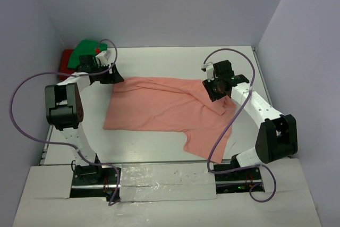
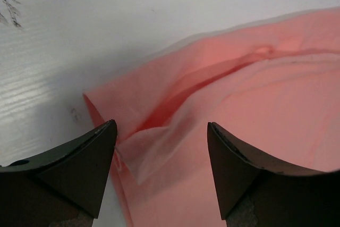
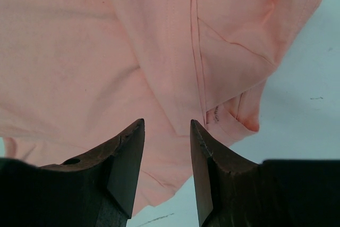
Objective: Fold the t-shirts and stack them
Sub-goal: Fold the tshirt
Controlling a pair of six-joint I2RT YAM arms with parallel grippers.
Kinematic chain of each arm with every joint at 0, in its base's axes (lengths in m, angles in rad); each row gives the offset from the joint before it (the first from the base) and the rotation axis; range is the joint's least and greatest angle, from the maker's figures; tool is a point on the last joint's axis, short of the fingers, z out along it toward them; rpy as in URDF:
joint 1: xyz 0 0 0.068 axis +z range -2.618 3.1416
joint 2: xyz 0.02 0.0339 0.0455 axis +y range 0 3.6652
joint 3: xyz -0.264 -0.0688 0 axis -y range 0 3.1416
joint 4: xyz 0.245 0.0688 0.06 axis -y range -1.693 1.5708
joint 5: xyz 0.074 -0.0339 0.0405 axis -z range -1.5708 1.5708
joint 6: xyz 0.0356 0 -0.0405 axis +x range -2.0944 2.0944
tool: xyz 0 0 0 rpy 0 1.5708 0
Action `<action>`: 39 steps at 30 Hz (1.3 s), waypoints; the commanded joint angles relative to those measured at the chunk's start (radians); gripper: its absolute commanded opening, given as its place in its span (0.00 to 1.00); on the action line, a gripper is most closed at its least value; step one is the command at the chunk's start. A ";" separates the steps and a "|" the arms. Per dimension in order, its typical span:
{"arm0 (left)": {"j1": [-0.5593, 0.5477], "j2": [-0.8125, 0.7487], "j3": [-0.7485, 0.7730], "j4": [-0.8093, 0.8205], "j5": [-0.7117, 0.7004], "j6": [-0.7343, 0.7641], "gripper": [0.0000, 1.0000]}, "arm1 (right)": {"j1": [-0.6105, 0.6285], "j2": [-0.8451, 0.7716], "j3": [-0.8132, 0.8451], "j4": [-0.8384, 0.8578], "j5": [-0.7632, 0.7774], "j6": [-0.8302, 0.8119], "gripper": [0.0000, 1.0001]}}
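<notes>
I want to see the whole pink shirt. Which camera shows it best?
The top external view: nearly the whole pink shirt shows there. The left wrist view shows only a rumpled corner; the right wrist view, only seams up close.

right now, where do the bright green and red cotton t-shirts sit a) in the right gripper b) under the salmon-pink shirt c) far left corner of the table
c: the bright green t-shirt and the red t-shirt lie bunched in the far left corner of the table, apart from the spread salmon-pink t-shirt.
</notes>
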 commanded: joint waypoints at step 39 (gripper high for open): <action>0.017 -0.048 0.008 0.190 -0.139 0.016 0.69 | -0.020 -0.056 0.008 0.031 0.048 -0.004 0.48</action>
